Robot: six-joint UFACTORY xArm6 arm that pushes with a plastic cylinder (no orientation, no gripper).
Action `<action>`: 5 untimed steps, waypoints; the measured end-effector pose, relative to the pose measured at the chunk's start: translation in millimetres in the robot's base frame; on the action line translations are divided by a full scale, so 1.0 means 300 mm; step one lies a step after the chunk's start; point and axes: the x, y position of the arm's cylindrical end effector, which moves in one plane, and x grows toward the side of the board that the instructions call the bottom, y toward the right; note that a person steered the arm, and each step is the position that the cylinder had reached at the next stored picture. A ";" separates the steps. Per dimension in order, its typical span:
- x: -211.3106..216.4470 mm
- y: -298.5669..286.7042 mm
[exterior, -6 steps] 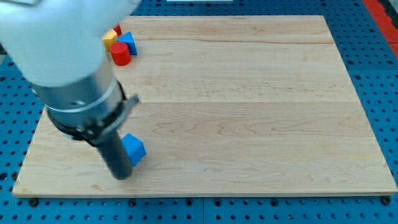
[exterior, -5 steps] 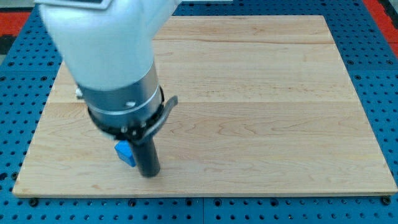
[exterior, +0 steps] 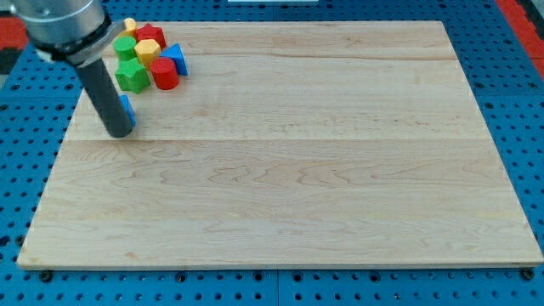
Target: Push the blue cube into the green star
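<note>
Tip (exterior: 120, 133) touches one blue cube (exterior: 127, 108) below one green star (exterior: 131, 76).

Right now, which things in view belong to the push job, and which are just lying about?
Part of the job:
- blue cube, mostly hidden behind the rod
- green star, above the cube in the view
- my tip, at the cube's lower left

Lying about:
- red cylinder
- blue block
- yellow block
- red block
- green block
</note>
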 end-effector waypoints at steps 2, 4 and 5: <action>-0.126 0.007; -0.126 0.055; -0.126 0.053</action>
